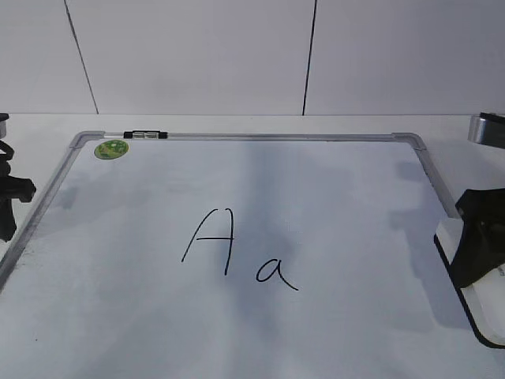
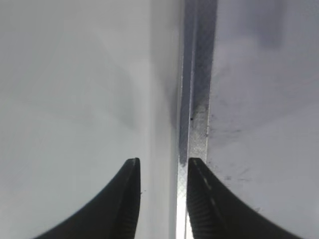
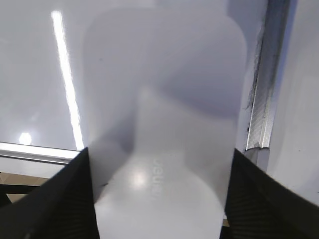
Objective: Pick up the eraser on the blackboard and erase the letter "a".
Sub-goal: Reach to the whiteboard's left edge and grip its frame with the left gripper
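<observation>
Now the right hand (image 3: 159, 199), its fingers apart on both sides of the eraser (image 3: 164, 114) (lying at the blackboard's (image 1: 237, 136) right edge), should close squarely before lifting toward the letter "a" (image 1: 276, 272).

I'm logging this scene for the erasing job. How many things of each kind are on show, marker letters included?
Blackboard: 1
Eraser: 1
Marker letters: 2, the capital "A" and the letter "a"
Green sticker: 1
Grippers: 2, left gripper and right gripper
Total: 7
</observation>
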### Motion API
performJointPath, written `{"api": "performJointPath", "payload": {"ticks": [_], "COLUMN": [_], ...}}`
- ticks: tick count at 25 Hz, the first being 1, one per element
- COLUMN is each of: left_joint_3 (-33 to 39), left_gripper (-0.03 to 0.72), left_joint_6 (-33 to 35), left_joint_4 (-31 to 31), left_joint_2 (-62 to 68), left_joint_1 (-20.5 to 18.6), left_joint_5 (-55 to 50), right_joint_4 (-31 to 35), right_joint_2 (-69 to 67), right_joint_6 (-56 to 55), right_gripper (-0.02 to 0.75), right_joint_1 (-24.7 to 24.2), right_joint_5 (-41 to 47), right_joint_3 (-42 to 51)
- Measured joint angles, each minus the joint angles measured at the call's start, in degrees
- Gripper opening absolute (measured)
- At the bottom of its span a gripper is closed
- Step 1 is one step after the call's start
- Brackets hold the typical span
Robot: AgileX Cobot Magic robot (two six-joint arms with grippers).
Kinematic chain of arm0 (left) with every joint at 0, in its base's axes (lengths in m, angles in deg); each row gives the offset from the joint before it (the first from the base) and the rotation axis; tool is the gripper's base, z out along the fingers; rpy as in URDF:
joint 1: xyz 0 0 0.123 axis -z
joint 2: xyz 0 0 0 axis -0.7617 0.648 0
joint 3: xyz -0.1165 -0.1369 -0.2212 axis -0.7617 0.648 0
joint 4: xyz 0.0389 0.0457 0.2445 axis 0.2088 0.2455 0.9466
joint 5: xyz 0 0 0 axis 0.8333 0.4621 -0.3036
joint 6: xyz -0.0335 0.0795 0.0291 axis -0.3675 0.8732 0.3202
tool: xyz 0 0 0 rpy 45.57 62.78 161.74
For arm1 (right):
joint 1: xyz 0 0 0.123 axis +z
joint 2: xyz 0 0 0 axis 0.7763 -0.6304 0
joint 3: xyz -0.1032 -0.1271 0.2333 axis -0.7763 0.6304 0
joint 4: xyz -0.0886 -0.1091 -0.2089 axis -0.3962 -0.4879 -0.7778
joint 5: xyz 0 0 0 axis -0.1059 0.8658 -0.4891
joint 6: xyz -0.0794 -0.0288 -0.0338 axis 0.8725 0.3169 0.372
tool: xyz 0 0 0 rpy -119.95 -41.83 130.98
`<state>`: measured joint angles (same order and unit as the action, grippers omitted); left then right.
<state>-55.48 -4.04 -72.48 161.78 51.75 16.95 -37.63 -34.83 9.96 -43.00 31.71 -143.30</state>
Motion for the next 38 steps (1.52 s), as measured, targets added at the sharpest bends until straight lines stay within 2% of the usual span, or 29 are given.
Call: {"api": "performJointPath", "payload": {"ticks": [38], "left_joint_3": [-0.63], "left_gripper": [0.235], "left_joint_6": [-0.12], "left_joint_4": [-0.19], "left_joint_2": [3.32], "left_joint_1": [0.0], "left_joint_5": [0.92], "right_joint_4": [0.0], "right_joint_2": [0.22], "right_joint_6": [0.47], "right_gripper": [0.56], "right_joint_1": [0.0], "right_joint_5": [0.0], "right_joint_3": [0.0]}}
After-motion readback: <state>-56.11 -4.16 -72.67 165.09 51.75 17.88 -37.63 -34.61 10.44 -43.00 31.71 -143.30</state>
